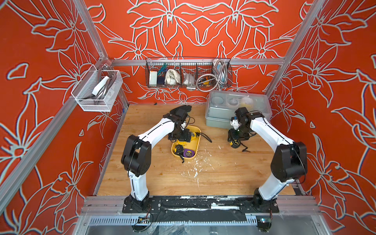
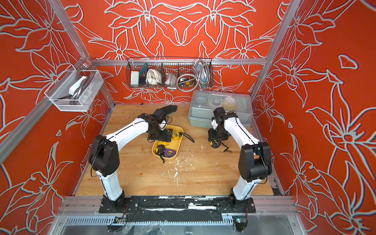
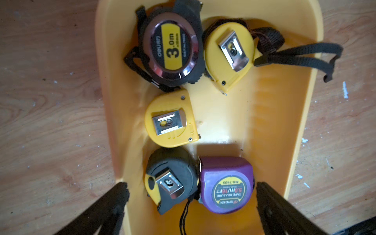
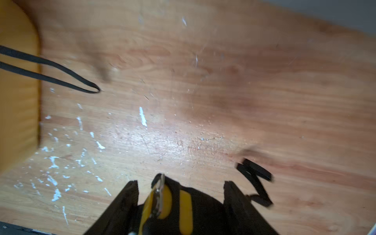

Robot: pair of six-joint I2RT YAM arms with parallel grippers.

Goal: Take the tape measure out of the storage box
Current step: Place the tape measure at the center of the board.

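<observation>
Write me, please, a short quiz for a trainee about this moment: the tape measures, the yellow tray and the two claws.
1. How many tape measures lie in the yellow tray?
2. True or false: the left claw is shut on the purple tape measure.
3. What sits between the jaws of the right claw? A, a spoon. B, a black and yellow tape measure. C, nothing.
Key: 1, five. 2, false: it hangs open above the tray and holds nothing. 3, B.
</observation>
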